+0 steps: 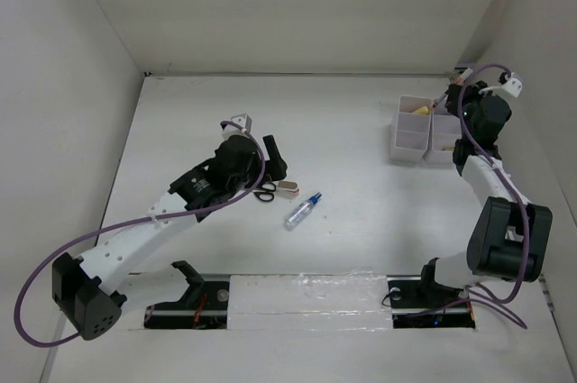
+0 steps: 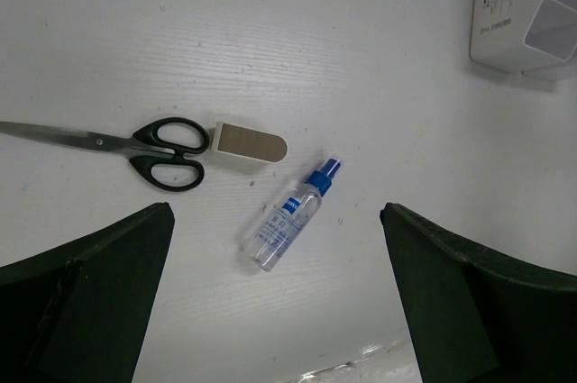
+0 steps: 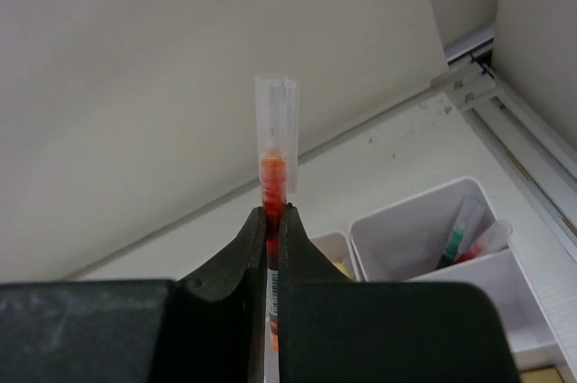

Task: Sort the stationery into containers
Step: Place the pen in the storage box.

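My right gripper [image 3: 275,212] is shut on a thin red pen [image 3: 274,153] with a clear cap, held above the two white bins [image 1: 410,129] [image 1: 444,135] at the back right. One bin compartment [image 3: 424,234] holds a green pen and a red pen; a yellow highlighter [image 1: 421,110] lies in the other bin. My left gripper [image 2: 275,311] is open and empty, above the table. Below it lie black-handled scissors [image 2: 167,151], a beige eraser-like block [image 2: 251,142] touching the handles, and a clear blue-capped bottle [image 2: 287,218]. The scissors [image 1: 264,192], block [image 1: 288,188] and bottle [image 1: 302,211] also show in the top view.
White walls close the table at the back and both sides. A corner of one bin [image 2: 527,13] shows in the left wrist view. A taped strip [image 1: 306,297] runs between the arm bases at the near edge.
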